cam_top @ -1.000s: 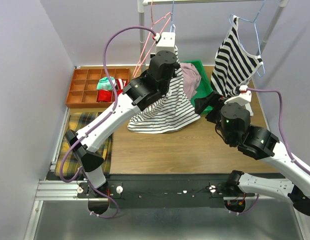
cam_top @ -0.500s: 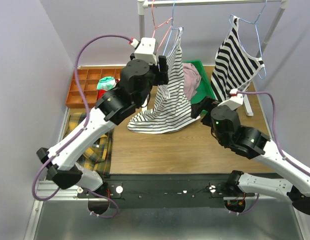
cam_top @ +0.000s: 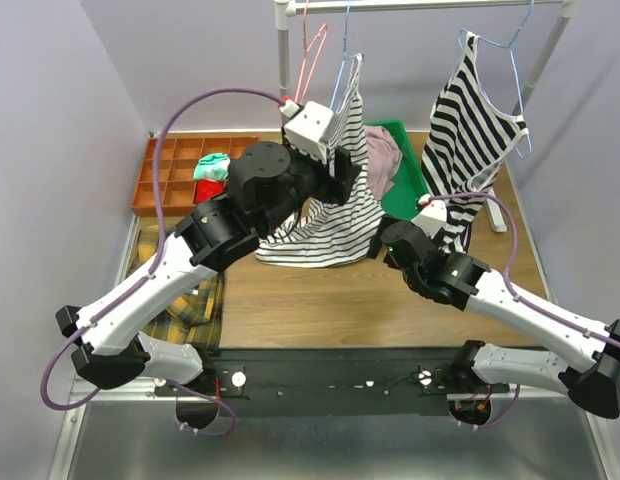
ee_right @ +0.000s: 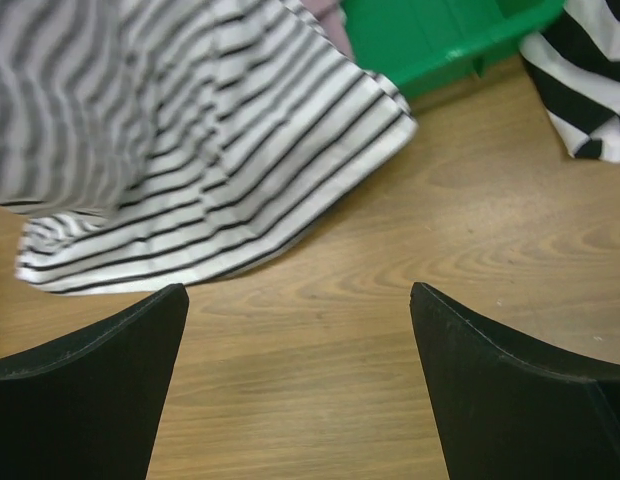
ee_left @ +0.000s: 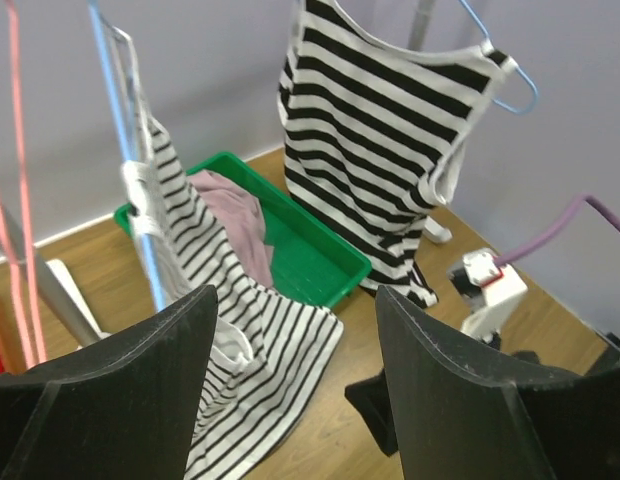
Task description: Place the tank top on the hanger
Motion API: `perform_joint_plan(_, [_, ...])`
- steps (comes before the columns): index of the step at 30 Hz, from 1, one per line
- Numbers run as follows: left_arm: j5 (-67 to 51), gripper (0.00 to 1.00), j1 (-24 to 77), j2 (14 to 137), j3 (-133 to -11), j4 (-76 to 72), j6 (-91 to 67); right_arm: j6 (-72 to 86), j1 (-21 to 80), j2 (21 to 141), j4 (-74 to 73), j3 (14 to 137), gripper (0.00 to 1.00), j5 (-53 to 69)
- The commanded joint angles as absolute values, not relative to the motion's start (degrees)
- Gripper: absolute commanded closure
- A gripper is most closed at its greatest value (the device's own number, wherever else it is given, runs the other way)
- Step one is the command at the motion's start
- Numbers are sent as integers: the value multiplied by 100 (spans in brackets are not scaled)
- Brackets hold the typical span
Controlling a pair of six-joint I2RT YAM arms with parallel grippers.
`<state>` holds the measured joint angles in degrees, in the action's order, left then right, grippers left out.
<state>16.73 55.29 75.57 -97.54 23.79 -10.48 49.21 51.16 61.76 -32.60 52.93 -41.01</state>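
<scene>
Under the metal rail (cam_top: 420, 4), the soft white tank top with thin dark stripes (cam_top: 340, 215) hangs from the thin light-blue wire hanger (ee_left: 109, 80), its hem spread on the wooden table (cam_top: 320, 300). The left gripper (ee_left: 295, 300) sits just beside the cloth, jaws apart and holding nothing. The right gripper (ee_right: 300, 295) hovers low over the table near the hem, jaws wide and empty.

Odds and ends on and over the wooden table (cam_top: 320, 300)
A green tray (cam_top: 410, 192) sits at upper centre with a plain pink garment (cam_top: 382, 158) heaped in it. A bold black-and-white striped top (cam_top: 477, 112) hangs at upper right below the rail (cam_top: 430, 5), and a pink-red wire hanger (cam_top: 312, 52) hangs at top centre. An orange compartment box (cam_top: 166, 176) sits at left, with plaid cloth (cam_top: 148, 240) below it.
</scene>
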Motion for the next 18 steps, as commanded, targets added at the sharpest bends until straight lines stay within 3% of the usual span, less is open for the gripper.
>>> perform_joint_plan(1, [1555,28,5713,7516,-8967,2348,-1211,5220,4843,5977,-3085,4520,0,-3586])
perform_joint_plan(12, [1916,26,5801,7225,-6471,1188,-2556,5546,4588,5581,-2909,3692,0,-3595])
perform_joint_plan(18, [2039,26,5801,7550,-6039,844,-2891,5651,4579,5379,-2707,3305,0,-3516])
